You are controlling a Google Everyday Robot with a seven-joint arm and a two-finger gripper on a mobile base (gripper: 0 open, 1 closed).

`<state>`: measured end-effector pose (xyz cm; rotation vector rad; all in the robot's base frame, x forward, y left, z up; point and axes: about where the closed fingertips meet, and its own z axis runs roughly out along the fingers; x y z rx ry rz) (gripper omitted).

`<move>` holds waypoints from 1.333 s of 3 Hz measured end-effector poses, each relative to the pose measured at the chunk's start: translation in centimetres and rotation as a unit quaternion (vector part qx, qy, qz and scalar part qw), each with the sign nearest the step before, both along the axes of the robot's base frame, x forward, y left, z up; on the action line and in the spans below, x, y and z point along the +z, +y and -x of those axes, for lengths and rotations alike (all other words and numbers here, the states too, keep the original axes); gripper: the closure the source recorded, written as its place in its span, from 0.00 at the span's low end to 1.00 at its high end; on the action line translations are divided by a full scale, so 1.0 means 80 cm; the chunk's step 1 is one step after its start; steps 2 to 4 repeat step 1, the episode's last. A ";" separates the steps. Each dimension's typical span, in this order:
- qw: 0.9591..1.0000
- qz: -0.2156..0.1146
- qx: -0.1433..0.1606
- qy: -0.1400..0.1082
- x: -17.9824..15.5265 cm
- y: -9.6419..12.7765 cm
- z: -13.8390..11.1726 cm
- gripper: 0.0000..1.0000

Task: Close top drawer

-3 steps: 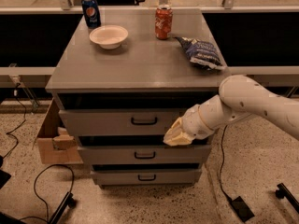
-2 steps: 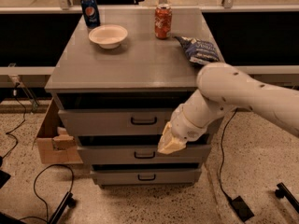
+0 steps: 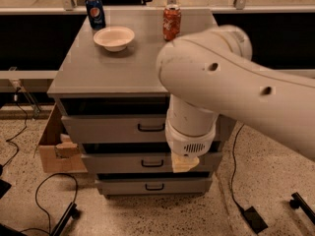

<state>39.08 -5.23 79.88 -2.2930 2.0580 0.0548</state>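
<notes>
The top drawer is the wide grey front under the cabinet top, with a small black handle at its centre. A dark gap shows above its front, and its inside is hidden. My gripper hangs below the thick white wrist, in front of the cabinet. It sits right of the handle and lower, at the level of the middle drawer front. My white arm covers the right part of the cabinet and of the top drawer.
Two narrower grey drawers lie below. On the cabinet top stand a blue can, a white bowl and an orange can. A cardboard box sits at the left, with cables on the floor.
My arm has swung left and closer to the camera, now hiding the cabinet's right side and the chip bag. The gripper has risen and now shows in front of the middle drawer front.
</notes>
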 end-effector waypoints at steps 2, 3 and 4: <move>0.990 0.077 -0.087 -0.085 0.060 -0.048 0.042 0.84; 0.990 0.077 -0.087 -0.085 0.060 -0.048 0.042 0.84; 0.990 0.077 -0.087 -0.085 0.060 -0.048 0.042 0.84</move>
